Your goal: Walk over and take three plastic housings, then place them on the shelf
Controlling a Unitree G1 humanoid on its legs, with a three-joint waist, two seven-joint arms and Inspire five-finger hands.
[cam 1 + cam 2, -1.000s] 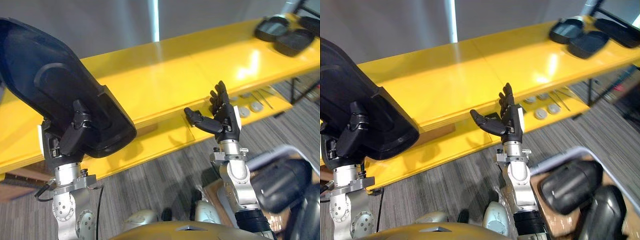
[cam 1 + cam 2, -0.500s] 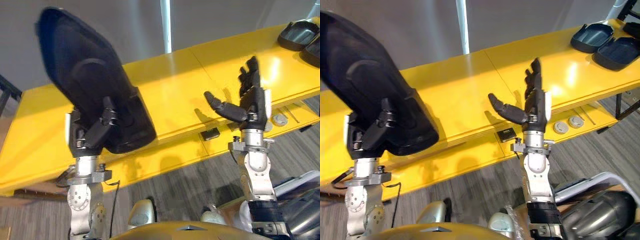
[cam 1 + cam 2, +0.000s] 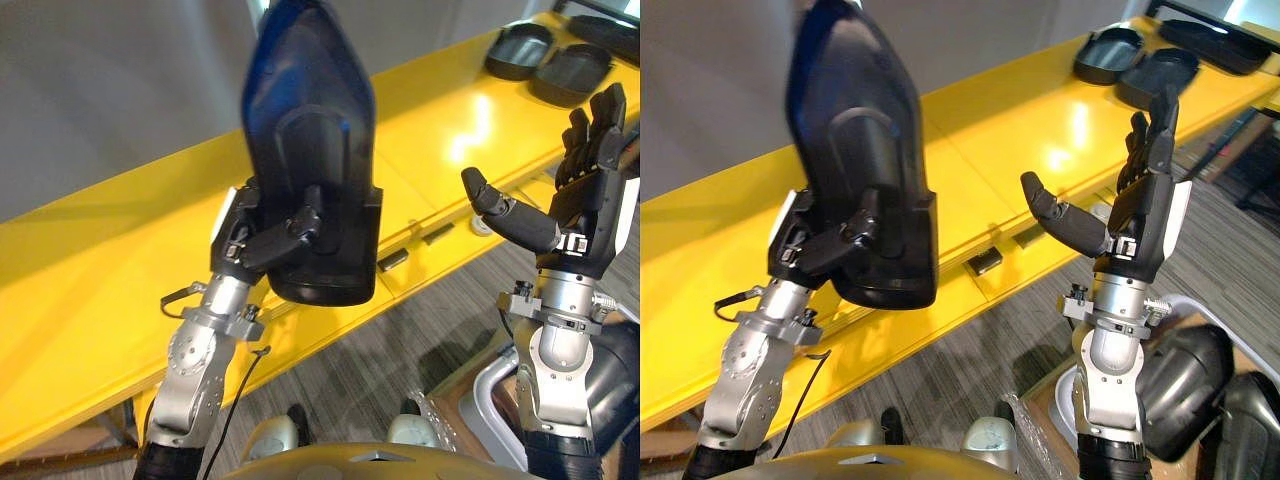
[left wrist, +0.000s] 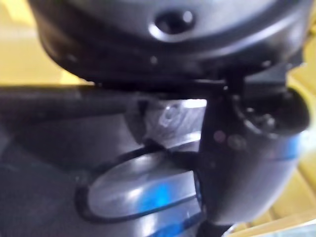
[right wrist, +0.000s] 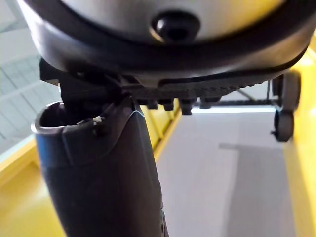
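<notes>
Over the shelf [image 3: 100, 280], left hand [image 3: 245, 235] fingers grip a plastic housing [image 3: 310, 130], unplaced — right hand [image 3: 585, 220] splayed, empty; three housings [image 3: 520, 50] shelved at one o'clock.

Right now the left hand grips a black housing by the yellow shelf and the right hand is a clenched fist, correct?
No: the right hand is open, fingers straight, as the right eye view shows. The left hand does grip the black housing by the yellow shelf.
</notes>
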